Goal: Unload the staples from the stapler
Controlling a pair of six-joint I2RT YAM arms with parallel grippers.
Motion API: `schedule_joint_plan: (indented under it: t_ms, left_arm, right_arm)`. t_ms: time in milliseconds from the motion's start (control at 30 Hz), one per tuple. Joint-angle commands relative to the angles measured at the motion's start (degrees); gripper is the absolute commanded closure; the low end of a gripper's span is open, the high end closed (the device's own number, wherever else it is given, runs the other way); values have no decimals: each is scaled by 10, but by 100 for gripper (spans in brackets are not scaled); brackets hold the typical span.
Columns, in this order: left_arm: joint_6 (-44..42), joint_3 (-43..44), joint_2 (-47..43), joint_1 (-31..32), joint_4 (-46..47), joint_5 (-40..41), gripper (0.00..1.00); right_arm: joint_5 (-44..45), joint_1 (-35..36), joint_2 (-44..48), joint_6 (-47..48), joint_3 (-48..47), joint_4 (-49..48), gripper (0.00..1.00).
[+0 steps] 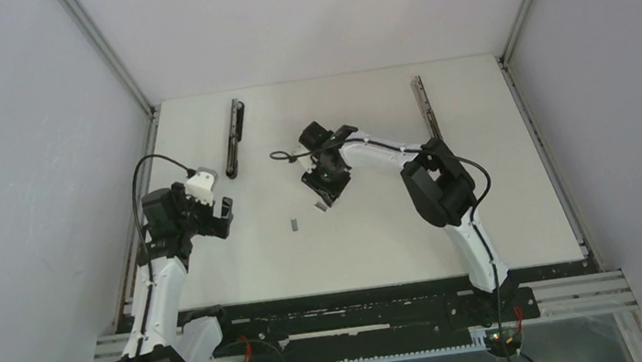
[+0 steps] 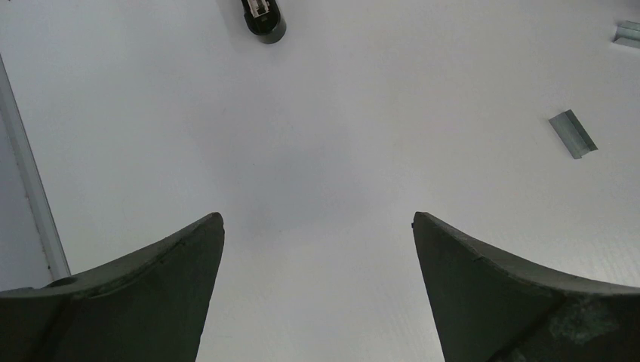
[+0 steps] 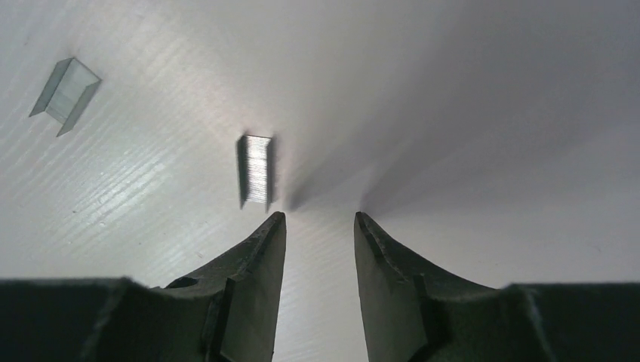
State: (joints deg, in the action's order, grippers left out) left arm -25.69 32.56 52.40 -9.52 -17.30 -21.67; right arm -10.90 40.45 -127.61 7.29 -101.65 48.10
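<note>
Two short grey staple strips lie loose on the white table. One strip [image 1: 294, 225] lies in the middle, and also shows in the left wrist view [image 2: 573, 134] and at the upper left of the right wrist view [image 3: 66, 96]. The other strip [image 1: 319, 206] lies just past my right gripper's left fingertip [image 3: 256, 170]. My right gripper [image 1: 324, 197] [image 3: 320, 217] hangs low over the table, narrowly open and empty. A long black stapler [image 1: 234, 138] lies at the back left; its end shows in the left wrist view [image 2: 264, 19]. My left gripper [image 1: 222, 219] [image 2: 318, 219] is wide open and empty, near the left edge.
A second long dark and metal bar [image 1: 424, 108] lies at the back right of the table [image 1: 488, 216]. A metal rail [image 2: 30, 181] runs along the table's left edge, beside my left gripper. Grey walls close in the left, right and back.
</note>
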Motion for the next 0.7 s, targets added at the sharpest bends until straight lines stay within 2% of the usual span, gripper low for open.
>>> schedule_joint_plan:
  t_ms: [0, 267, 667]
  left_arm:
    - [-8, 5, -3, -6, 5, -11, 0]
    - [-8, 5, -5, -6, 6, -10, 0]
    - [-8, 4, -6, -7, 5, -9, 0]
  right_arm:
    - [67, 33, 50, 23, 5, -30, 62]
    - [114, 61, 61, 25, 10, -45, 63]
    - [121, 61, 47, 41, 6, -59, 62]
